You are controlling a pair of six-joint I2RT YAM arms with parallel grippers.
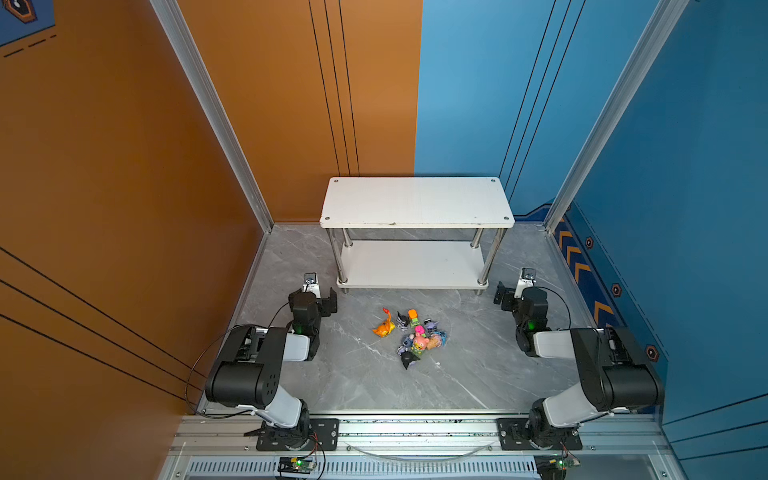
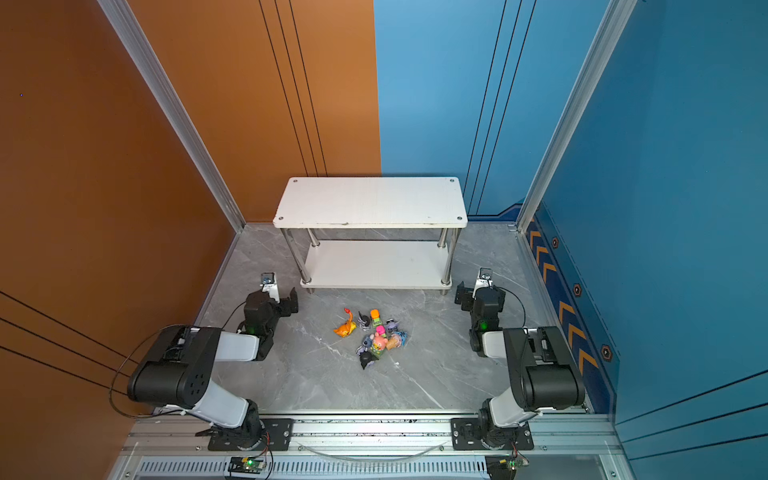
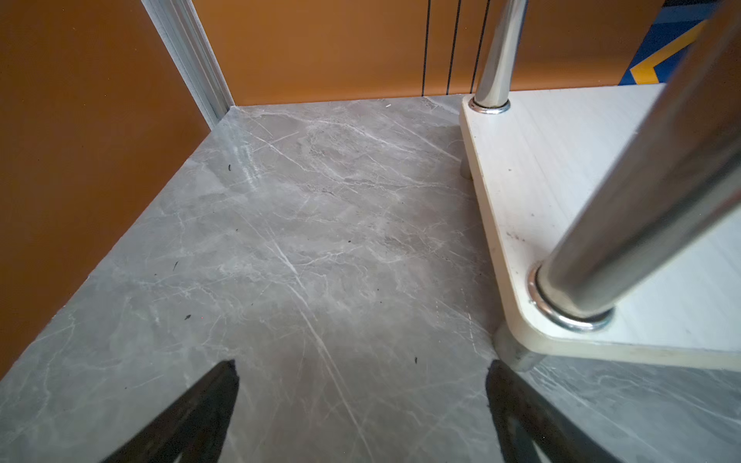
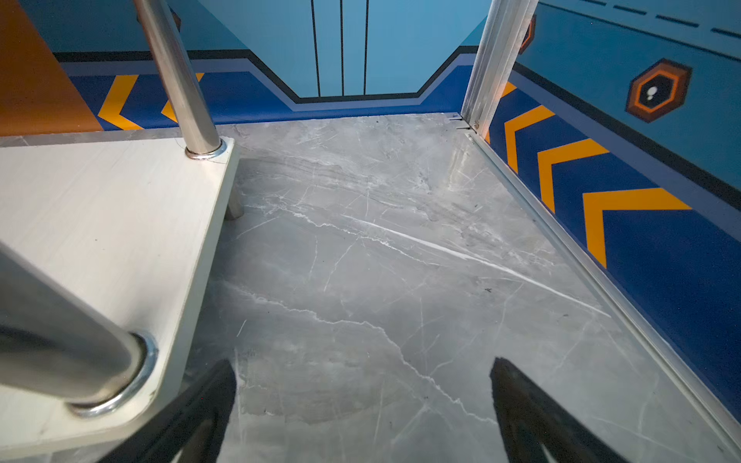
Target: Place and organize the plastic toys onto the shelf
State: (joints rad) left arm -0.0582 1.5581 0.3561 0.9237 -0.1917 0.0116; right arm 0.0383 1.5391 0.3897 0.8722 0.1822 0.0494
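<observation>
several to shift, none shelved yet. begin with the left gripper (image 3: 363,371) and right gripper (image 4: 363,366) as found — jaws spread wide, holding nothing, parked low beside the front corners of the shelf (image 1: 415,199). swing inward to the plastic toys (image 1: 413,336), heaped near the middle of the surface, in front of the shelf. take the orange spiky creature (image 1: 384,327) first — lying apart at the heap's left edge, so likely easier to pinch cleanly. lift clear of the chrome posts (image 1: 492,257) before setting down. tiny, glossy, bright: orange, pink, green, black-purple, tumbled together and touching.
</observation>
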